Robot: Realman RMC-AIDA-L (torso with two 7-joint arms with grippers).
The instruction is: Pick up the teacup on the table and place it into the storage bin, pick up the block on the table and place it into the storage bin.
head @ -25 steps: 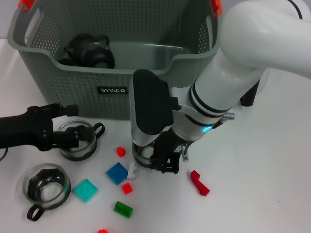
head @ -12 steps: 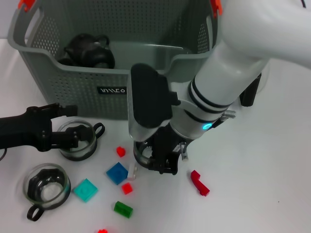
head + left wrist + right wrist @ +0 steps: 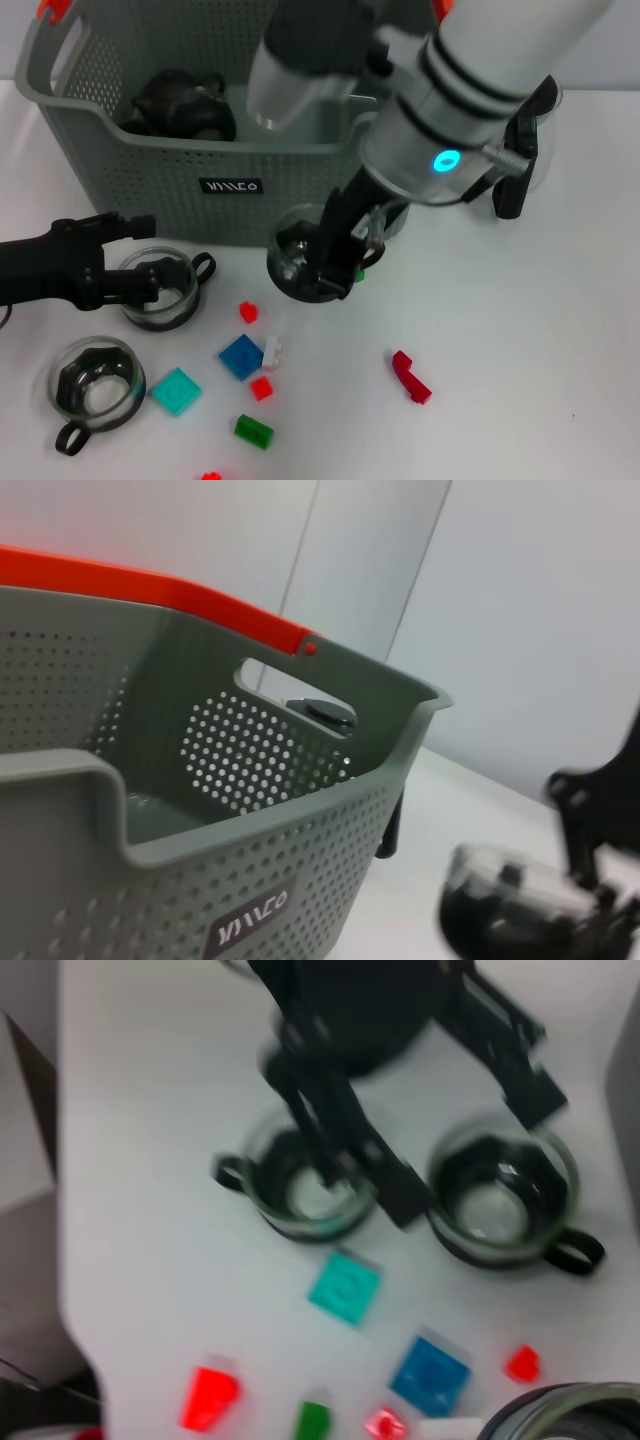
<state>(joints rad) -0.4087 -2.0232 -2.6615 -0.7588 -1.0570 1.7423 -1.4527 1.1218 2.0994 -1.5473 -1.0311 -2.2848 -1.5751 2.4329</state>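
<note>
We see the right tool point(image 3: 335, 262) pinching a glass teacup point(image 3: 300, 262) clear of the worktop point(image 3: 520, 340), storage bin point(image 3: 150, 170) just behind it holding a dark cup point(image 3: 180, 105), left tool point(image 3: 140, 270) spread around a second teacup point(image 3: 160, 288), blocks point(image 3: 240, 356) below.

right claw point(image 3: 335, 272) risen off table, teacup point(image 3: 298, 262) lifted, now before storage bin point(image 3: 150, 170)

Three cameras, one tabletop

Head view looks steeply down on the storage bin point(image 3: 150, 170) at upper left; left wrist view sits low and close beside its logo wall point(image 3: 250, 920); right wrist view looks down on the teacups point(image 3: 300, 1185), shared with head view point(image 3: 160, 290)
</note>
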